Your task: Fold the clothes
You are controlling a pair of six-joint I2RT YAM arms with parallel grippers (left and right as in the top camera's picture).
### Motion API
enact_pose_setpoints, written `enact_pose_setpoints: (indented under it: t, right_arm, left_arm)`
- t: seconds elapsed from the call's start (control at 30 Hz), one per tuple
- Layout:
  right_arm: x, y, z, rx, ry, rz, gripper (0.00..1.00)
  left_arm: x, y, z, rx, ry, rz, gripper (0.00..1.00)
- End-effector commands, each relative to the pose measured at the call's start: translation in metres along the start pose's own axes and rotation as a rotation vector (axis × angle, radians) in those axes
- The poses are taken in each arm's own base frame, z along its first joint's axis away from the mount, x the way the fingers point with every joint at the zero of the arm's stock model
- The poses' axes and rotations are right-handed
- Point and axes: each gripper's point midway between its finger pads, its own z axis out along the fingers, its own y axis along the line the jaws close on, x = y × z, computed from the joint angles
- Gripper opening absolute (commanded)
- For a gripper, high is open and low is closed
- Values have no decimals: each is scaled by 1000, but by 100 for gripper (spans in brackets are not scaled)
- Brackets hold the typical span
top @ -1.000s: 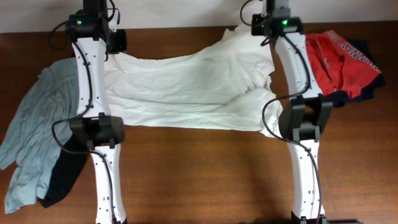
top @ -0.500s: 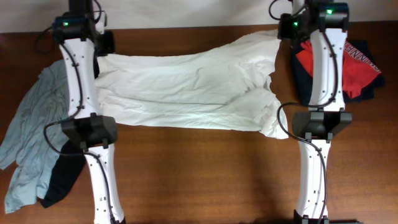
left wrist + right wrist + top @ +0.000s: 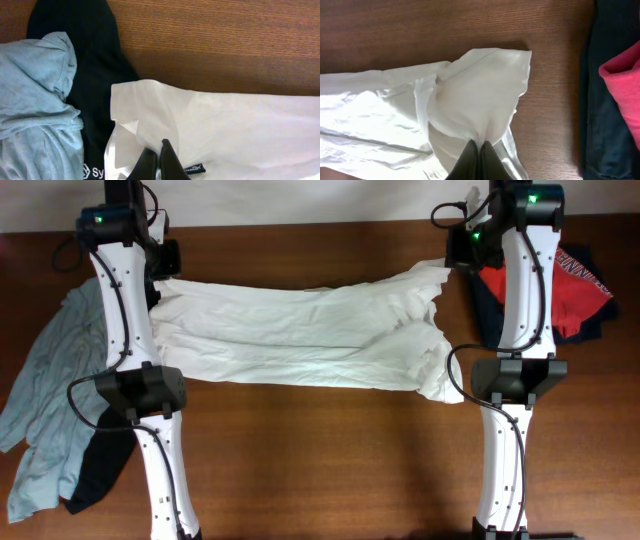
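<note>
Front table (image 3: pixel 320 470) free; grey shirt (image 3: pixel 45 400), red garment (image 3: pixel 575 285) flank.

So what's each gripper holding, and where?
Both pinch the white T-shirt: left gripper at its far left corner, beside a black tag; right gripper on a bunched fold at the far right corner.

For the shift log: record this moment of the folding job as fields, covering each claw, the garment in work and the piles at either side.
garment in work: white T-shirt, drawn out lengthwise across the table
left claw: shut on the white T-shirt, beside a small black label
right claw: shut on a bunched fold of the white T-shirt
robot's left side: grey-blue shirt lying over black shirt
robot's right side: red garment on dark garment
</note>
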Motion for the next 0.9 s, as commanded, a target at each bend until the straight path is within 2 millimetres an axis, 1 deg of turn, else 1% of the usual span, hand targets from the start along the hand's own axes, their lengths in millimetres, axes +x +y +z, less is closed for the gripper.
enact_pose_setpoints:
  t: [0.0,0.2,0.3,0.37,0.53,0.6,0.63,0.67,0.73,0.8,0.87]
  right_arm:
    - [1,4,-9,-10,-2,-11,4]
    - [11,-4,5,6,58,3,4]
    - [21,-8,18,10,114,-4,4]
    - [31,-19,30,50,172,9,4]
    - [48,-31,45,90,252,14,5]
    - [54,-33,50,89,281,6,17]
    - [57,-34,52,89,295,10,26]
    - [60,-35,55,89,311,13,33]
    - [64,-36,58,89,330,15,43]
    - [66,-36,60,89,337,17,47]
    - [66,-37,59,89,337,10,50]
  left_arm:
    - [-3,6,-17,-29,-19,21,0]
    - [12,6,2,-26,59,20,0]
    - [19,11,11,-43,96,18,0]
    - [24,12,18,-42,122,14,0]
    - [28,16,27,-46,143,9,2]
    - [29,19,26,-59,144,9,11]
    - [29,21,26,-70,146,9,16]
    - [29,23,26,-77,147,8,21]
    - [30,24,26,-77,148,6,33]
    - [31,26,26,-78,153,2,40]
    - [33,27,25,-77,161,-1,42]
